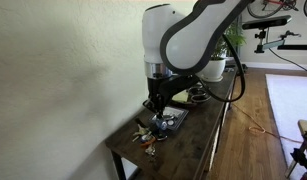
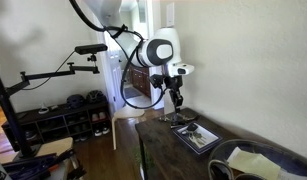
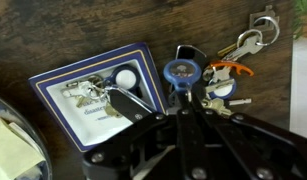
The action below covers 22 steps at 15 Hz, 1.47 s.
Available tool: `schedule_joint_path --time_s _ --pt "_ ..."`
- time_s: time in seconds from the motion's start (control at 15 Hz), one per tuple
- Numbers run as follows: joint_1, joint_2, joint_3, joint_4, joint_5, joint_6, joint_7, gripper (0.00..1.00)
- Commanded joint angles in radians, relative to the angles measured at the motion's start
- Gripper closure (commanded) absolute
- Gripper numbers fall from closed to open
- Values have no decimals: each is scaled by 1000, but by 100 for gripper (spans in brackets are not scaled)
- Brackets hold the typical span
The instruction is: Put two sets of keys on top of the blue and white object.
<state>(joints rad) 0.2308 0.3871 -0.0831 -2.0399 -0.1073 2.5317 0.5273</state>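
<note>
While the arm points straight down, tool over loose keys, grip unclear.

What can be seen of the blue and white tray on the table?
The tray is a flat rectangle with a dark blue border and a white face with faint print. It lies flat on the dark wooden table, at an angle in the wrist view. One bunch of keys with a round white fob rests on it; a second bunch lies beside it on the wood.
</note>
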Motion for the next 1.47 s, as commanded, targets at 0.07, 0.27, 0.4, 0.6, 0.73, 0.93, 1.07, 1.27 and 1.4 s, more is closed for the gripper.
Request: schedule_joint_path --time_s 0.07,0.27,0.4,0.6,0.73,0.93,1.07,1.27,1.4 --pt "-14 -47 -36 -13 -46 -20 22 97" --pt "-23 -55 -55 -6 -61 -22 30 97" --pt "-33 -48 -66 7 -66 -24 31 97" --pt "-46 -28 -78 23 -69 -18 25 97" --pt "-58 -18 -77 28 -68 -17 13 97" --pt "-71 -2 -75 28 -67 -5 -1 97" --pt "-76 17 -72 30 -72 17 -23 97" --pt "-78 52 -73 46 -71 15 -39 97" --pt "-82 75 -70 57 -62 15 -55 97"
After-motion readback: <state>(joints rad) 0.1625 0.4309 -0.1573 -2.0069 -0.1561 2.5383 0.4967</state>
